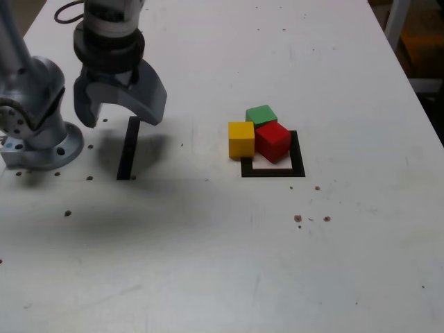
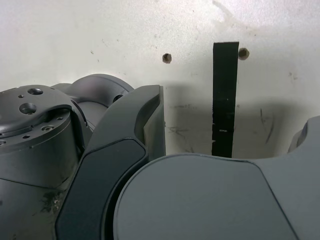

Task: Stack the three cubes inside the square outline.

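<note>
Three cubes sit close together on the white table right of centre in the exterior view. The red cube (image 1: 272,141) rests on the back part of the square outline (image 1: 274,170). On the outline's left edge, the yellow cube (image 1: 241,139) touches the red one. Behind them both lies the green cube (image 1: 261,114). All three are on the table, none on top of another. My gripper (image 1: 119,116) hangs open and empty well to their left, above a straight black tape strip (image 1: 127,149). The wrist view shows the gripper (image 2: 227,135) spread wide over that strip (image 2: 225,90); no cube appears there.
The arm's grey base (image 1: 38,135) is bolted at the exterior view's left edge. Small brown specks (image 1: 298,218) and screw holes (image 2: 167,58) dot the tabletop. A cable (image 1: 66,10) lies at the back left.
</note>
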`<state>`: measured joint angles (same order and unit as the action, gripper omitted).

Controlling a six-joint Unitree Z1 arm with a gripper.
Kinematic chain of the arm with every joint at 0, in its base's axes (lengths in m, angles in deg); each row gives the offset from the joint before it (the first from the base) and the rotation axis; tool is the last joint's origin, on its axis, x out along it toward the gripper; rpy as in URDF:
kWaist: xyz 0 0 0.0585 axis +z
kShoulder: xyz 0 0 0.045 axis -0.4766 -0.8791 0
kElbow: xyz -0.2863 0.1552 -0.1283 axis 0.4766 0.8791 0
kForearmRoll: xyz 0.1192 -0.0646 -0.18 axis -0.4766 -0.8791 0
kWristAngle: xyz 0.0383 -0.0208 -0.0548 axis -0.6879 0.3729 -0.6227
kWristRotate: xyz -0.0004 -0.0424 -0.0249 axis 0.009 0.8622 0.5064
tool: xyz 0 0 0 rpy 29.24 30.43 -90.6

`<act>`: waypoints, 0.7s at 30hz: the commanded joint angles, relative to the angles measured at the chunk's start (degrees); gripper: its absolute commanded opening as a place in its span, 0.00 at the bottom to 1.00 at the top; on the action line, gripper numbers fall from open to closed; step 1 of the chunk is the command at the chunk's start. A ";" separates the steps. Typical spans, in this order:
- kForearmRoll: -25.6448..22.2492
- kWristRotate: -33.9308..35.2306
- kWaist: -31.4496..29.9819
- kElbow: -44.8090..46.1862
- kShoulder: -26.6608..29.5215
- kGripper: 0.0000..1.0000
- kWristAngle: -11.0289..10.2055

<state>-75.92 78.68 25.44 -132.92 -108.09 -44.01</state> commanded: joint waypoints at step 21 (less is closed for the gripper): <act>1.66 -0.22 -0.08 -6.57 -0.08 1.00 5.01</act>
<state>-74.53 78.47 25.41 -138.97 -108.58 -39.02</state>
